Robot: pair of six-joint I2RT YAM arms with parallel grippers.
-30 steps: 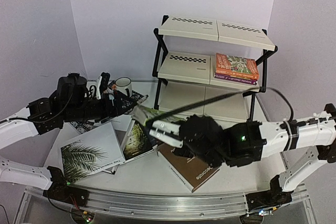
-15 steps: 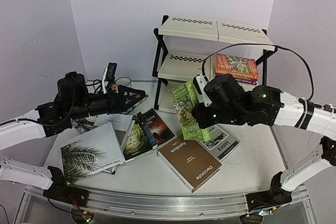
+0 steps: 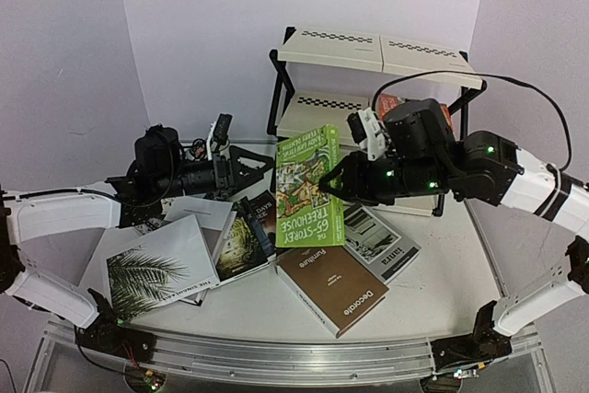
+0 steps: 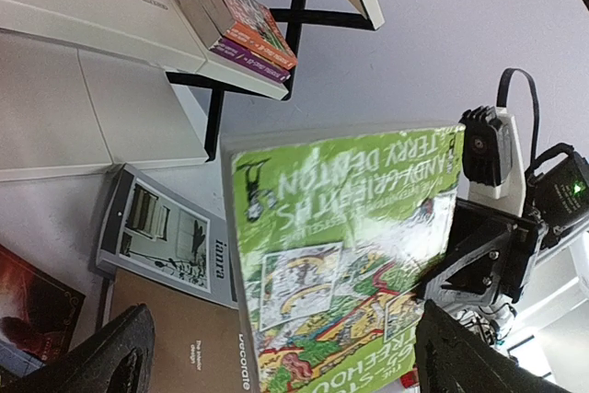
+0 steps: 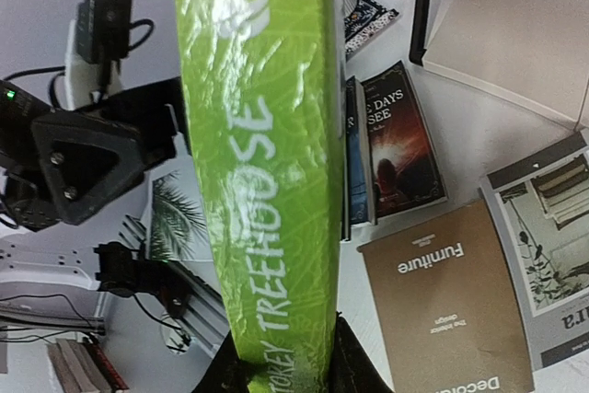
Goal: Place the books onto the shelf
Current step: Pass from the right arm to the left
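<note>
My right gripper [image 3: 342, 187] is shut on a green "Treehouse" book [image 3: 309, 187] and holds it upright in the air above the table's middle. The right wrist view shows its spine [image 5: 262, 163] clamped between the fingers [image 5: 354, 365]. My left gripper [image 3: 258, 167] is open just left of the book, whose cover [image 4: 340, 246] fills that wrist view between the fingers [image 4: 92, 365]. The shelf [image 3: 377, 48] stands at the back, with an orange and a purple book [image 4: 244, 20] stacked on its middle tier. On the table lie a palm-leaf book [image 3: 156, 273], brown "Decorate" [image 3: 336, 287], "ianra" [image 3: 382, 244] and dark novels [image 3: 258, 225].
A patterned placemat [image 5: 368, 14] lies at the back left near the shelf's leg. The right arm's black cable [image 3: 515, 89] arcs over the shelf's right end. An aluminium rail [image 3: 276, 356] runs along the near edge.
The right arm has lifted the green book off the table, turned it upright and carried it left. The left arm has swung right towards it, still open.
</note>
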